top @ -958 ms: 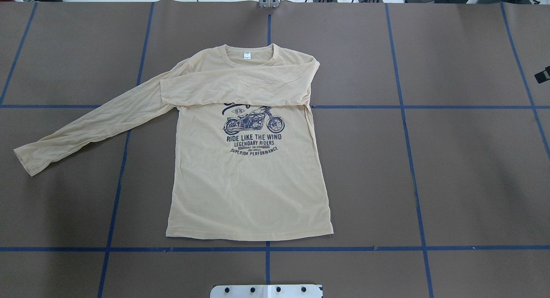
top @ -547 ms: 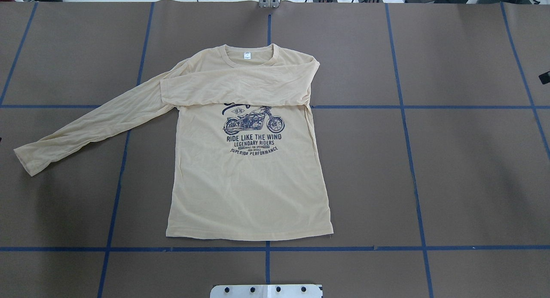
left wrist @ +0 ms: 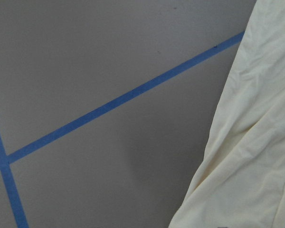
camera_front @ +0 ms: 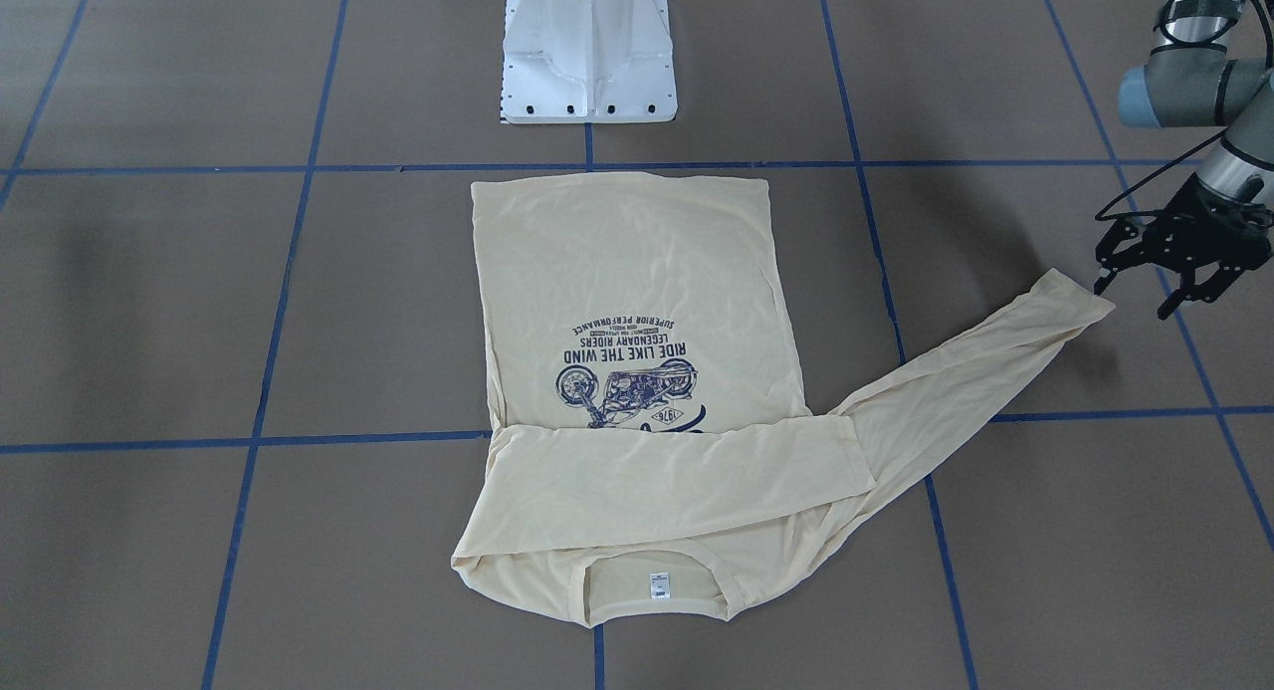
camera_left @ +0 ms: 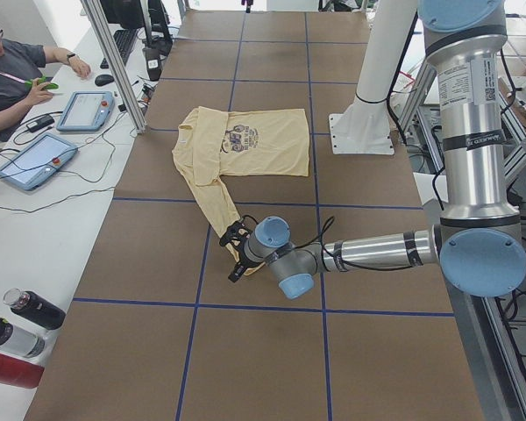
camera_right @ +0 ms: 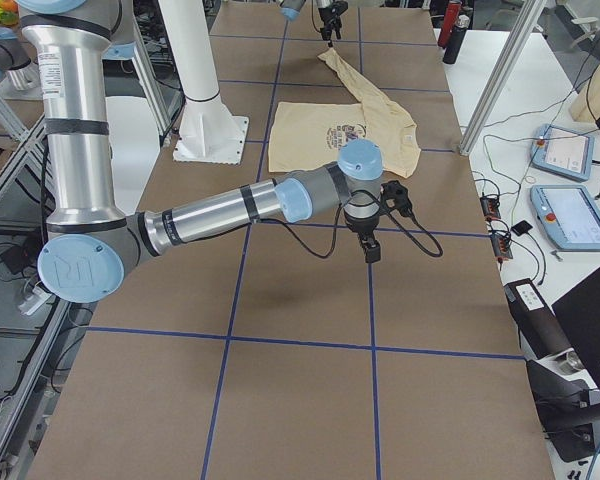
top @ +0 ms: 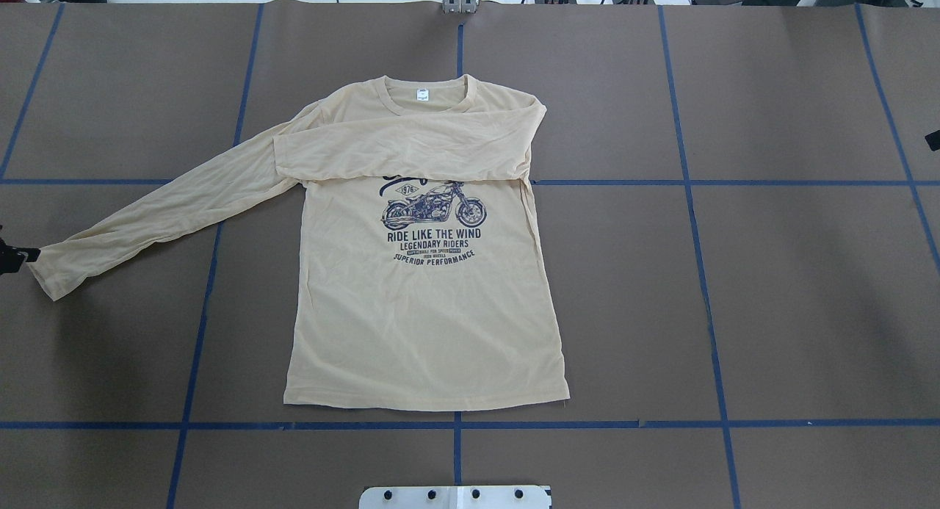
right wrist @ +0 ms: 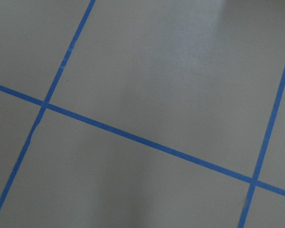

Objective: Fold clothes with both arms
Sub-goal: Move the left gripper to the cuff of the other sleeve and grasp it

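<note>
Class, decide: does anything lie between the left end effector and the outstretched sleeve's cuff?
Nothing visible does. The open left end effector hovers just beside the cuff, only bare table between.

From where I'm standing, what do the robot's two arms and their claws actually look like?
Both the left arm and right arm are silver-grey metal tubes with light blue round joint caps and black bands, plus a white printed label on the upright section. The left claw and right claw are black, two-fingered, with black cables looping at the wrists.
</note>
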